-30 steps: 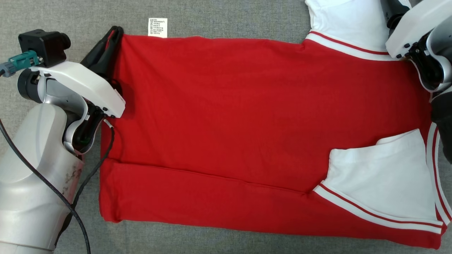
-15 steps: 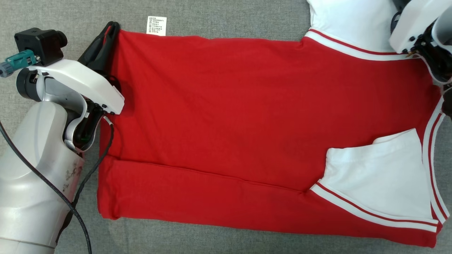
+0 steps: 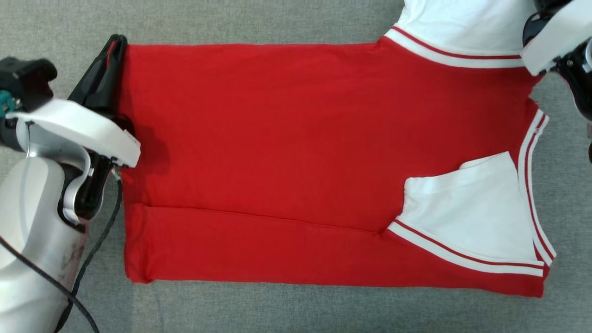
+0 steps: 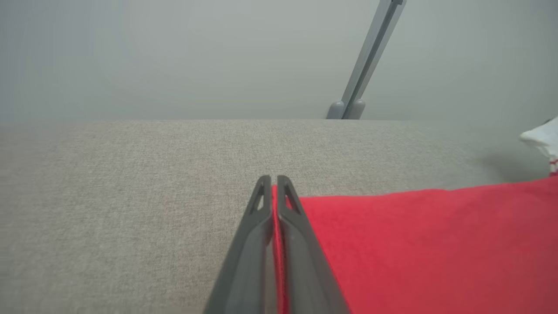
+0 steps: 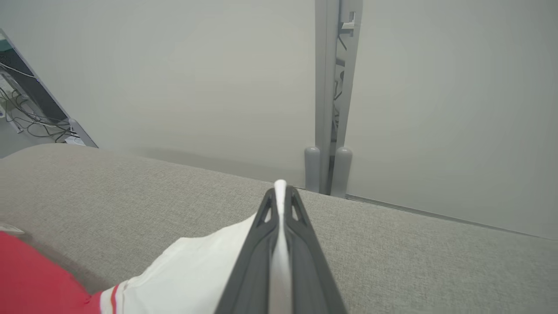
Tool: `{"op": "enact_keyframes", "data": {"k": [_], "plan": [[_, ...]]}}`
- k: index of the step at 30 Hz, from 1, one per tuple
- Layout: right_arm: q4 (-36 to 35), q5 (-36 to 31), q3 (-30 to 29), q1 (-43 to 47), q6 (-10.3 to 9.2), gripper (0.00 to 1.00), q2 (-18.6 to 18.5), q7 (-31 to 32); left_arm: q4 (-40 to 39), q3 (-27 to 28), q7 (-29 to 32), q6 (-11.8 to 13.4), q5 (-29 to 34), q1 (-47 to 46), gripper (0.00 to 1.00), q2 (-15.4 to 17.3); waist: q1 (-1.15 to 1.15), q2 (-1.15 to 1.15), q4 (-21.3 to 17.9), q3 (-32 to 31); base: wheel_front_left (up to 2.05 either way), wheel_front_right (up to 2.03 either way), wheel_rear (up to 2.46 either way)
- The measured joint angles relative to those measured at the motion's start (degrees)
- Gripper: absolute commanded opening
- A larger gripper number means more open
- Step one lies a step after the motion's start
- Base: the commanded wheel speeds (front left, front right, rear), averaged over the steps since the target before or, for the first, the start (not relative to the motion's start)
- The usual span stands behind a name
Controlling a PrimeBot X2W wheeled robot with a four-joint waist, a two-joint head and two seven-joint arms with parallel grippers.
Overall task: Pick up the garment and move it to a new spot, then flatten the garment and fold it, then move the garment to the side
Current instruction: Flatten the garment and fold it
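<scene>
Red T-shirt lies flat on the grey surface, your left gripper pinching its far hem corner and your right gripper clamping its white sleeve, likely to fold that edge nearward.

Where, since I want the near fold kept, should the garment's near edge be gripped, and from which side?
Probably at its two corners, the hem corner and the shoulder corner of the garment, coming in low from the near side. That edge lies flat and looks doubled over, so a pinch there should catch both layers.
</scene>
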Motion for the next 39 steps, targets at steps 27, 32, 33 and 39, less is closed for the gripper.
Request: {"op": "enact_keyframes", "data": {"k": [27,32,33,39], "plan": [[-40.12,-0.35,-15.74,50.69,-0.01,0.00,11.32,7.26,-19.91,4.08,1.76,10.32,-3.39,27.88,0.00,6.12,0.00,0.00,-4.73,-7.97,0.00,0.00,0.00],[-41.87,-0.89,-16.60,55.99,-0.01,0.00,13.68,8.21,-20.72,4.68,2.20,11.23,-4.23,30.67,0.00,6.54,0.00,0.00,-5.54,-8.69,0.00,0.00,0.00],[-41.70,-1.03,-16.69,56.84,-0.01,0.00,13.81,8.40,-20.64,4.61,2.26,11.24,-4.43,30.97,0.00,6.45,0.00,0.00,-5.64,-8.80,0.00,0.00,0.00],[-38.75,-2.78,-16.00,58.61,-0.01,1.00,14.93,6.89,-18.23,4.07,1.70,11.14,-5.60,31.82,1.00,4.77,0.00,0.00,-5.78,-9.40,0.00,0.00,0.00]]}}
